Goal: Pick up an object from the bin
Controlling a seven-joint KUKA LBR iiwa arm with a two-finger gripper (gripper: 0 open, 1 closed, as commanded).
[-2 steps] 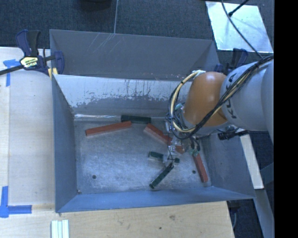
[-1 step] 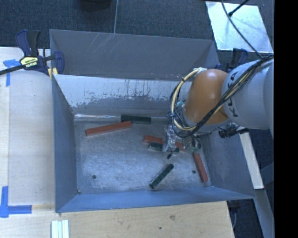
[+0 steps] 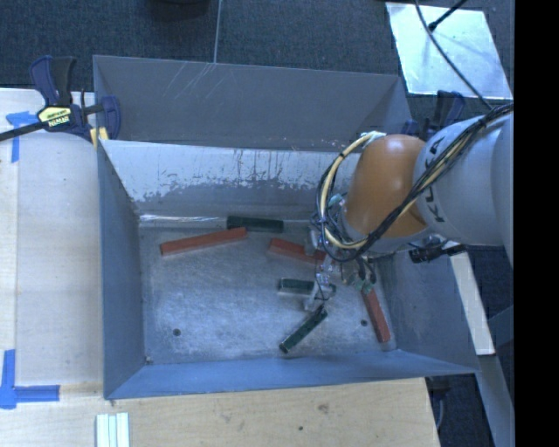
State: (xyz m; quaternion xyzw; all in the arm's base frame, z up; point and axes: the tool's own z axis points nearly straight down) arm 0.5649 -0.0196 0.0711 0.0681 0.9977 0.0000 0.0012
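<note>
Dark green bar on bin floor, one end hidden beneath gripper, its opening impossible to tell

Grey metal bin looks scuffed and matt; orange wrist cover glossy.

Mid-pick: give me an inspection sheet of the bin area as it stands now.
Surface: grey bin floor, scuffed.
Job's things: small green block and tilted green bar, nearest the gripper; neither seen held.
Clutter: long red bar, back green bar, red piece, right red bar.
Grippers: gripper low, centre-right, between the two job's things.
Cables: yellow and black loops round orange wrist cover.
Surroundings: dark ground behind bin.
</note>
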